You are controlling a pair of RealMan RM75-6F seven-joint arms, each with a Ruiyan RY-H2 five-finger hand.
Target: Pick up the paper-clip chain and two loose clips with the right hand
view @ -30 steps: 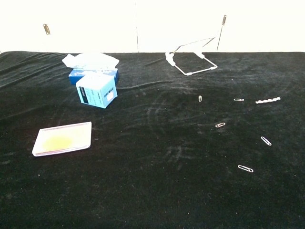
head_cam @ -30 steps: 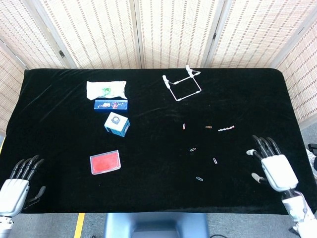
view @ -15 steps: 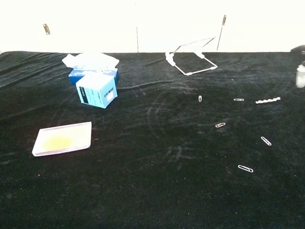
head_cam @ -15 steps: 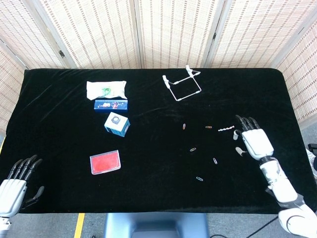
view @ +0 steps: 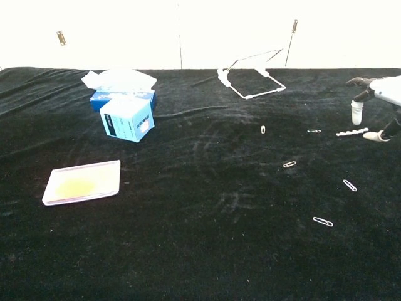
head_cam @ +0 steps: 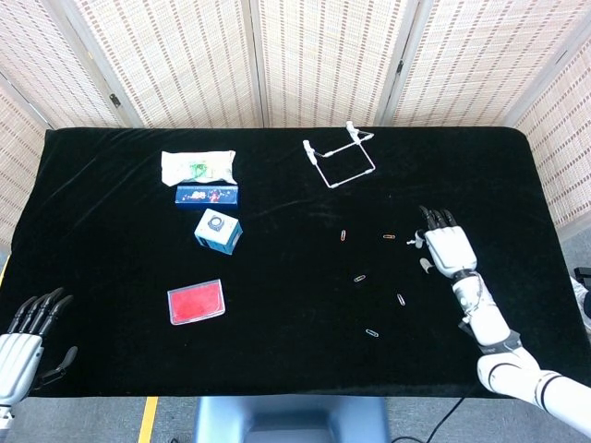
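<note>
Table: black cloth table (head_cam: 277, 277), with a woven screen behind it.
Right hand: white robot hand (head_cam: 446, 247) on the right side, just over the short white paper-clip chain (view: 351, 132). Its fingers are spread apart and point mostly level, and it holds nothing. From the chest view a fingertip (view: 356, 116) hangs right above the chain and another sits just beside the chain's right end. I cannot tell if any finger touches it.
Chain: lies flat on the cloth on the right side, mostly hidden under the hand in the head view.
Loose clips: five small wire paper clips lie flat on the cloth, left of and nearer than the chain. One orange clip (head_cam: 389, 237) is just left of the chain. One red clip (head_cam: 344, 236) is further left. One (head_cam: 359, 278) is in the middle, one (head_cam: 401, 299) is nearer, and one (head_cam: 371, 332) is nearest of all.
Left hand: white robot hand (head_cam: 23, 337) at the near left corner, fingers apart, holding nothing.
Other things: white bent wire frame (head_cam: 339, 160) at the far side; white plastic packet (head_cam: 198, 165), dark blue flat box (head_cam: 206, 195), light blue cube box (head_cam: 218, 231) and red flat card case (head_cam: 195, 302) on the left.
</note>
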